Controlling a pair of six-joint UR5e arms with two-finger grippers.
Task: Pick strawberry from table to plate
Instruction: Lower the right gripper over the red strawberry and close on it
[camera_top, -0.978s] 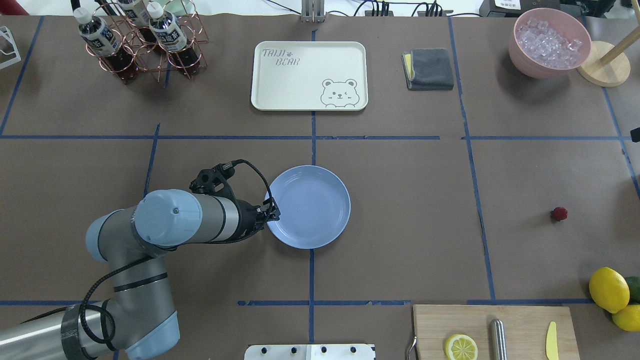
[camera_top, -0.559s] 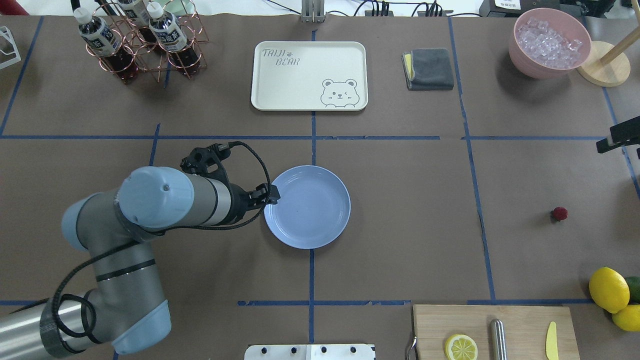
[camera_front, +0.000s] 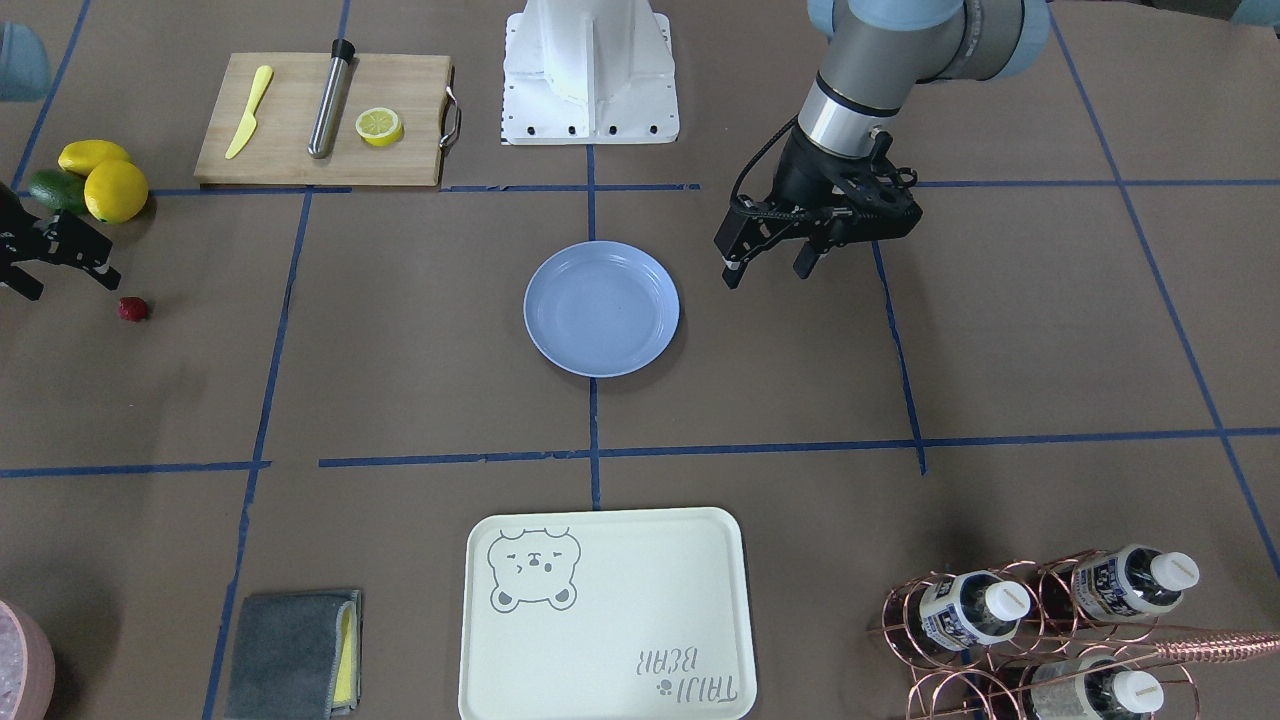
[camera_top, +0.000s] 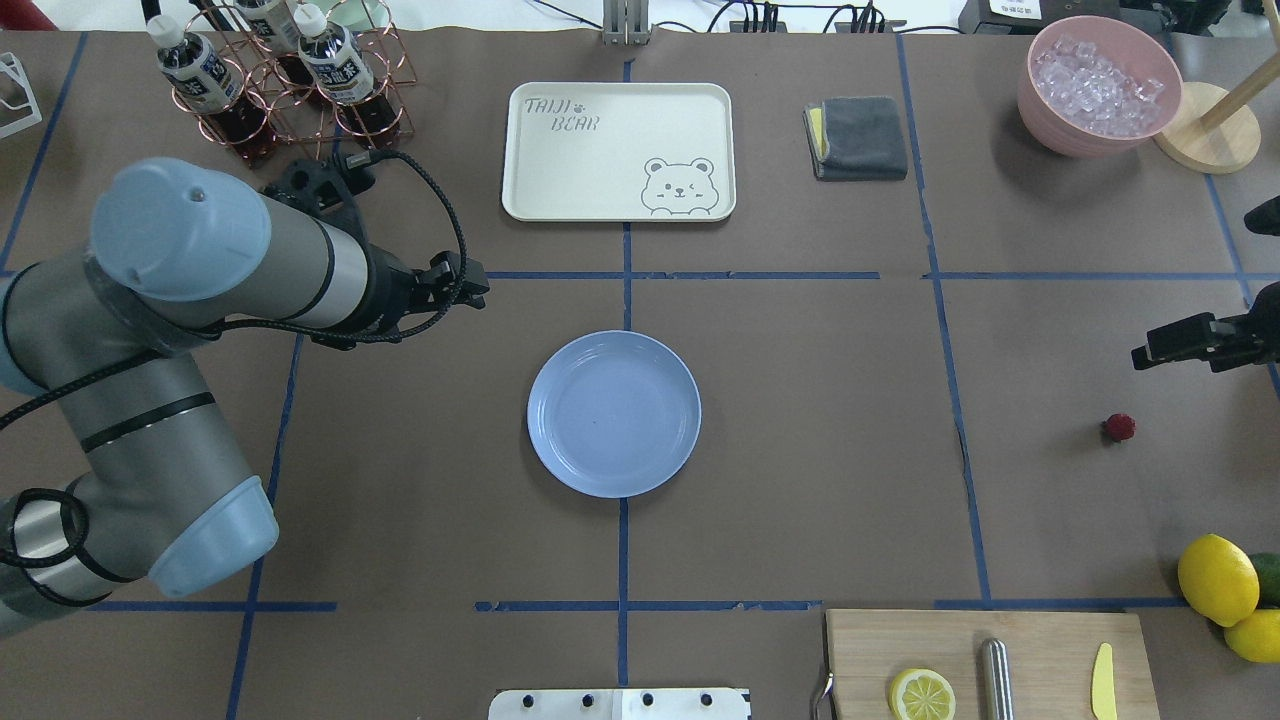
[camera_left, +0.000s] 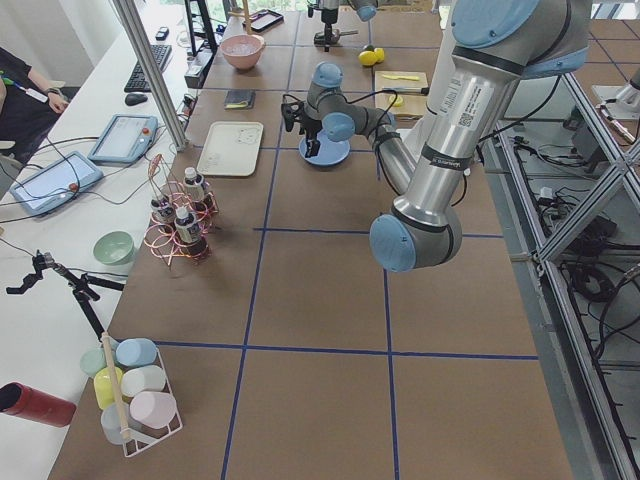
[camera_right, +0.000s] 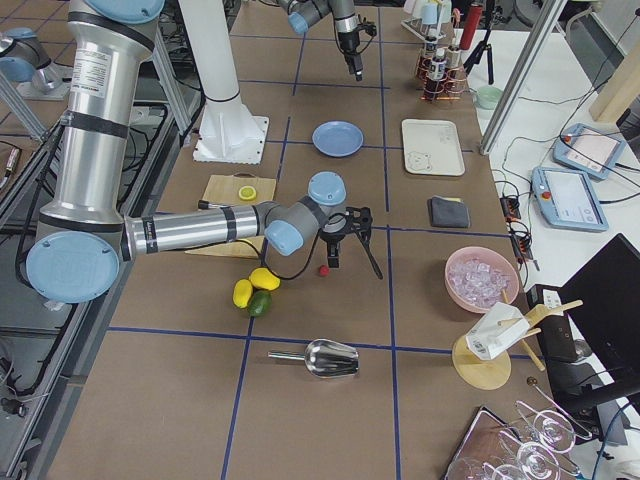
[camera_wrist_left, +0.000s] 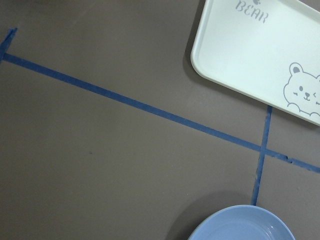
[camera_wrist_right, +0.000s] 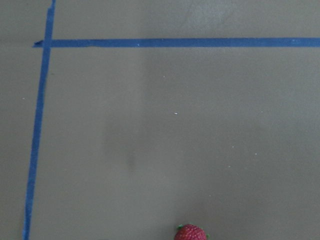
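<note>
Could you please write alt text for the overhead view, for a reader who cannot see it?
A small red strawberry lies on the brown table, far right of an empty blue plate. The right gripper shows at the right edge near the strawberry; the left gripper hangs up-left of the plate.

The worktop (camera_top: 800, 400) is brown, crossed by a grid of blue tape lines. The plate (camera_top: 614, 414) is plain glossy light blue. The strawberry (camera_top: 1119, 428) is dark red and speckled, with a touch of green. The tray (camera_top: 600, 150) is cream with a grey bear outline and grey lettering. The lemons (camera_top: 1217, 579) are yellow, the avocado (camera_top: 1268, 577) dark green, the cloth (camera_top: 862, 137) grey with a yellow edge.
</note>
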